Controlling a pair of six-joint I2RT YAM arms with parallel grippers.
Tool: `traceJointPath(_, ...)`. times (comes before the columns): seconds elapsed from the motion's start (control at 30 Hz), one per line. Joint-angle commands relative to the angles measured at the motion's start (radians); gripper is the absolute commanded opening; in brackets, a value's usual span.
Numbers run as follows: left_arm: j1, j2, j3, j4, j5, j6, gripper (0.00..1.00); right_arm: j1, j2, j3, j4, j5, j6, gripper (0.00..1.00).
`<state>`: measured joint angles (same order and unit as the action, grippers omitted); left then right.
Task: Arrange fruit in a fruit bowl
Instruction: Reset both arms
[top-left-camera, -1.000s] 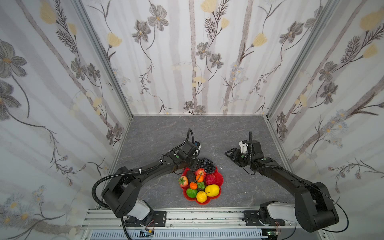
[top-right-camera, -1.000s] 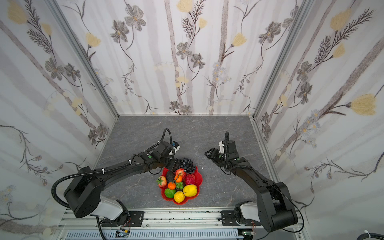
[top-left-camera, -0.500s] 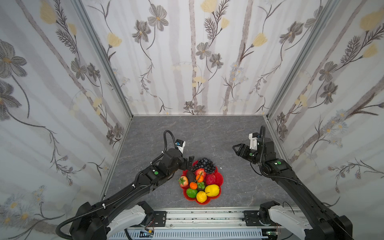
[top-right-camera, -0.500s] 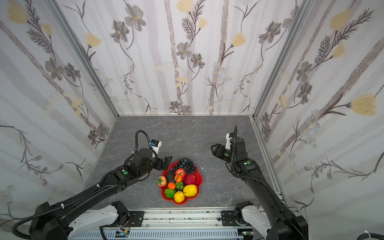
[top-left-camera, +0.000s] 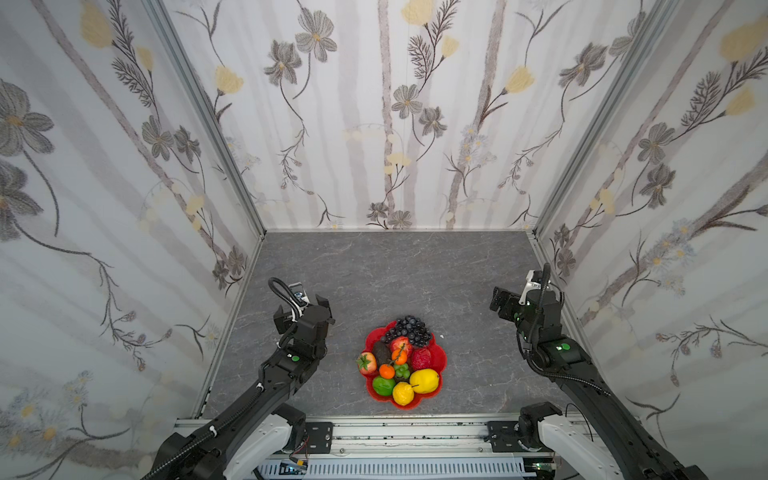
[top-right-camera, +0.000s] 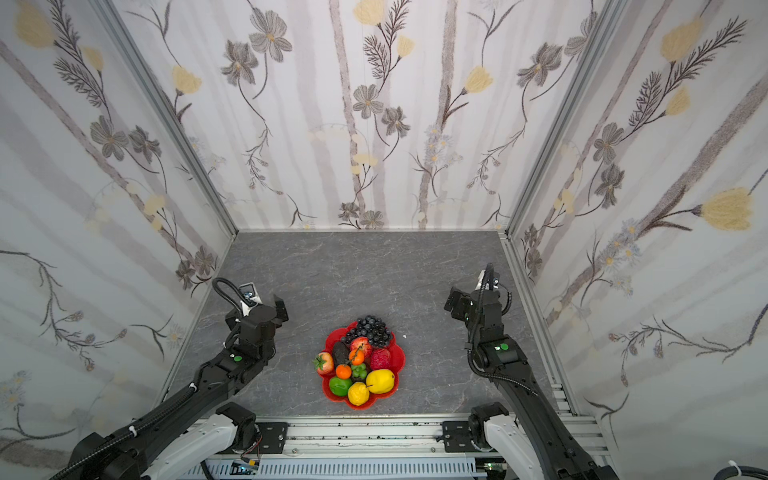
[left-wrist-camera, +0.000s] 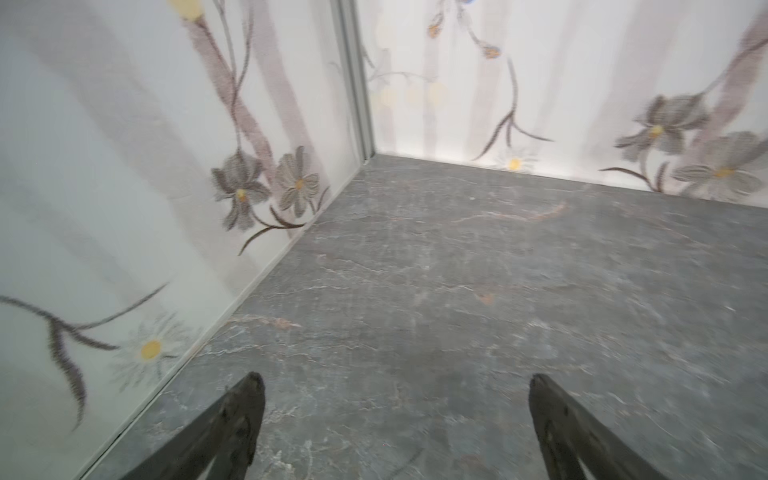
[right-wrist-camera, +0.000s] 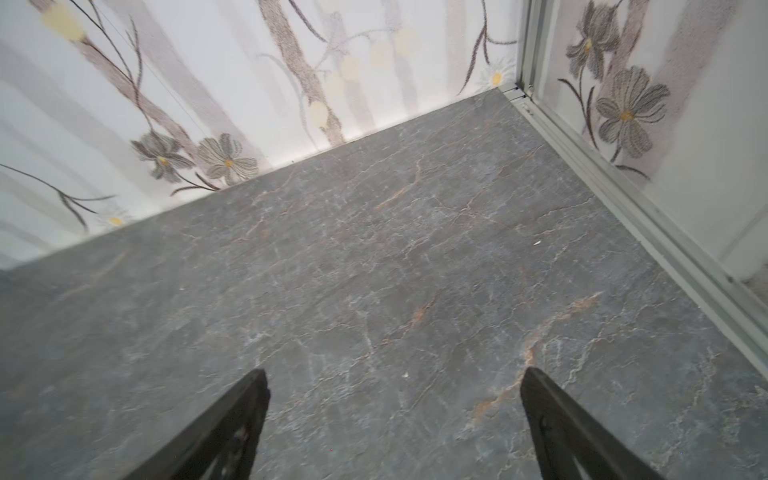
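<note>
Both pairs of jaws stand wide apart with nothing between them, the left gripper (left-wrist-camera: 397, 384) and the right gripper (right-wrist-camera: 390, 376) each over bare grey table (right-wrist-camera: 374, 249); outward, the arms sit well apart from the fruit bowl (top-left-camera: 440, 363), one on either side; the fruit (top-left-camera: 401, 361) is all heaped inside it, the grapes (top-left-camera: 407, 328) at the far rim; the work looks finished, so any retreat should run away from the bowl, never across that rim.
</note>
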<state>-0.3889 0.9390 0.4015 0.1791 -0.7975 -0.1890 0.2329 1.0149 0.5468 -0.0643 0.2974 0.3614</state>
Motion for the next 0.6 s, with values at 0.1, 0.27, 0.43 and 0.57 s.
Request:
traceJointPath(0.1,0.144,0.155,-0.124,0.442,0.124,0.138,1.00,-0.011,0.097,-0.053,0.327,0.260,-0.223,0.97)
traceJointPath(0.27,0.224,0.346,-0.085,0.542,0.292,0.154,1.00,-0.038,0.223,-0.146,0.643,0.263,-0.355,0.99)
traceJointPath(0.43,0.334,0.542,-0.053,0.740,0.532,0.157,1.00,-0.113,0.370,-0.284,1.065,0.156,-0.359,0.99)
traceJointPath(0.57,0.361,0.618,-0.020,0.729,0.596,0.143,1.00,-0.228,0.402,-0.263,1.017,-0.071,-0.286,0.99)
